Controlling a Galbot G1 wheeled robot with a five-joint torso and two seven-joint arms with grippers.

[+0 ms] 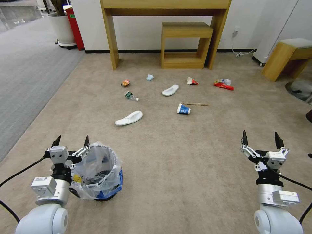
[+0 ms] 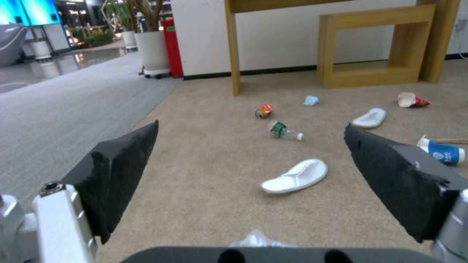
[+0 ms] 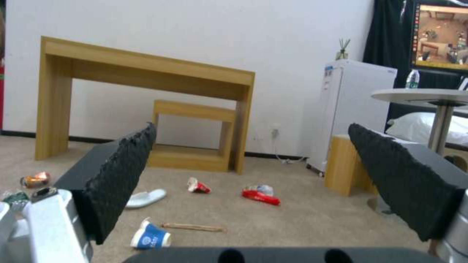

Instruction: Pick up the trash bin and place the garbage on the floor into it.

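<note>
The trash bin (image 1: 97, 172), dark with a crinkly clear bag and blue at its lower side, stands on the beige floor (image 1: 182, 169) at the near left. My left gripper (image 1: 72, 141) is open right beside its rim, and a scrap of the bag (image 2: 256, 239) shows under the fingers. My right gripper (image 1: 260, 136) hangs open at the near right, holding nothing. Garbage lies ahead: two white slippers (image 1: 129, 118) (image 1: 170, 90), a blue cup (image 1: 183, 109), a stick (image 1: 196, 104), a crushed cup (image 1: 191, 81), a red wrapper (image 1: 223, 84), a can (image 1: 125, 83), a bottle (image 1: 131, 96), a mask (image 1: 149, 77).
A wooden console table (image 1: 165, 6) with a low wooden stool (image 1: 185, 44) under it stands against the far wall. A wooden bench (image 1: 286, 55) is at the right, a white planter (image 1: 61, 29) at the far left. Grey ribbed carpet (image 1: 26, 74) borders the left side.
</note>
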